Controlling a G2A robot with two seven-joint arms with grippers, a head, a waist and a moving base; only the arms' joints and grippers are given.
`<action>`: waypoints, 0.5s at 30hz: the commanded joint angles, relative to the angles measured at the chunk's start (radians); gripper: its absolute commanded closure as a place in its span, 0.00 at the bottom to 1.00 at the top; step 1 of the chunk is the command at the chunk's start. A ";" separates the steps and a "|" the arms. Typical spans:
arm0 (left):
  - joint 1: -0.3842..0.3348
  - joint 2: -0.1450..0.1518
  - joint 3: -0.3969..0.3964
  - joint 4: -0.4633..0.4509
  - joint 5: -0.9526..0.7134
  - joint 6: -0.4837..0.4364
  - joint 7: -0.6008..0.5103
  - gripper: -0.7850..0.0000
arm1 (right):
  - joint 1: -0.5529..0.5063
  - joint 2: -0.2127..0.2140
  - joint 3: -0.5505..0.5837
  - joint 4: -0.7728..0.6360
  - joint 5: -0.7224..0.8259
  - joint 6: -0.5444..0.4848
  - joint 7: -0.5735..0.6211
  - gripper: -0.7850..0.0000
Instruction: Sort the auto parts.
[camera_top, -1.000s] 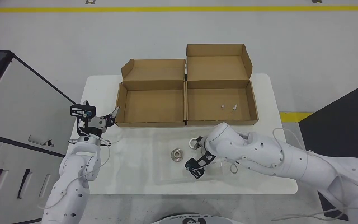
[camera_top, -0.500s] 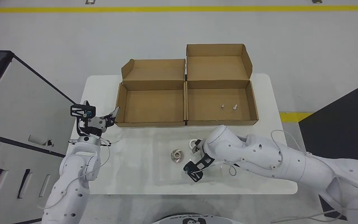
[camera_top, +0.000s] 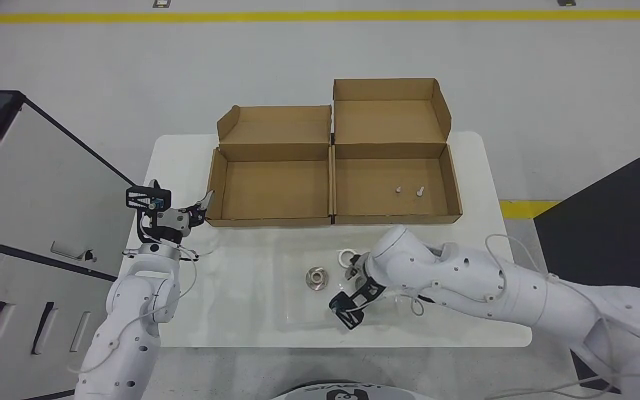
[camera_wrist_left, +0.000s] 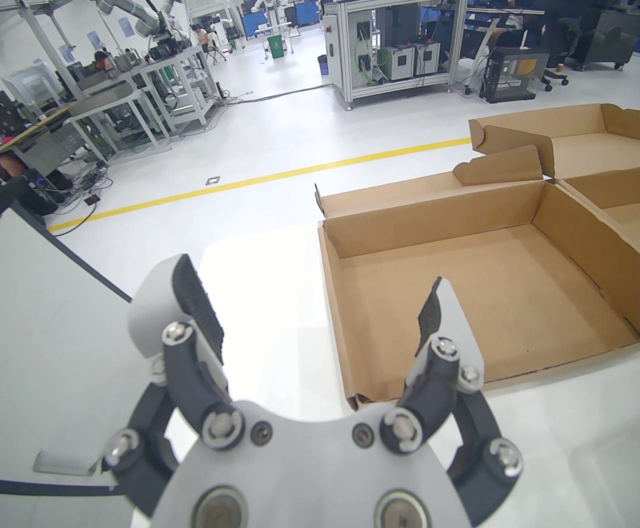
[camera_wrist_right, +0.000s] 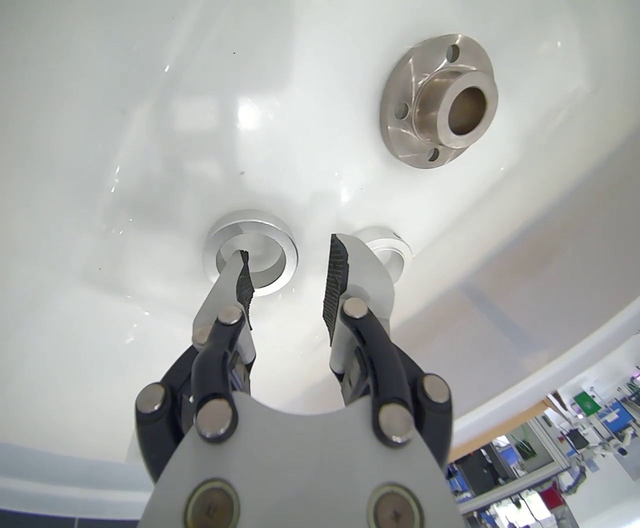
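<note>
The right arm's fingers (camera_wrist_right: 336, 280) stand spread over the worktop (camera_wrist_right: 150, 125), one tip inside the bore of a silver ring (camera_wrist_right: 250, 224) and one outside its wall, seemingly placed to pinch it, while the left arm's fingers (camera_wrist_left: 197, 305) hang released.

R gripper (camera_wrist_right: 290, 248) is low over the white table (camera_wrist_right: 150, 125), jaws apart w/ nothing between them. One fingertip (camera_wrist_right: 243, 257) lines up w/ the bore of a silver ring (camera_wrist_right: 250, 220) lying flat; can't tell if it's inside or just above. The other finger partly covers a smaller collar (camera_wrist_right: 395, 250) just beside the ring. A flanged bushing (camera_wrist_right: 405, 110) w/ bolt holes sits farther off, apart from both.
</note>
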 joint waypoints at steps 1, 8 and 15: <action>0.000 0.000 0.000 0.000 0.000 0.000 0.000 0.00 | 0.003 -0.001 0.000 0.007 -0.003 0.000 0.000 0.55; 0.000 0.000 0.000 0.000 0.000 0.000 0.000 0.00 | 0.006 -0.006 0.000 0.013 0.013 0.000 0.000 0.56; 0.000 0.000 0.000 0.000 0.000 0.000 0.000 0.00 | 0.006 -0.014 0.000 0.019 0.024 0.000 0.000 0.56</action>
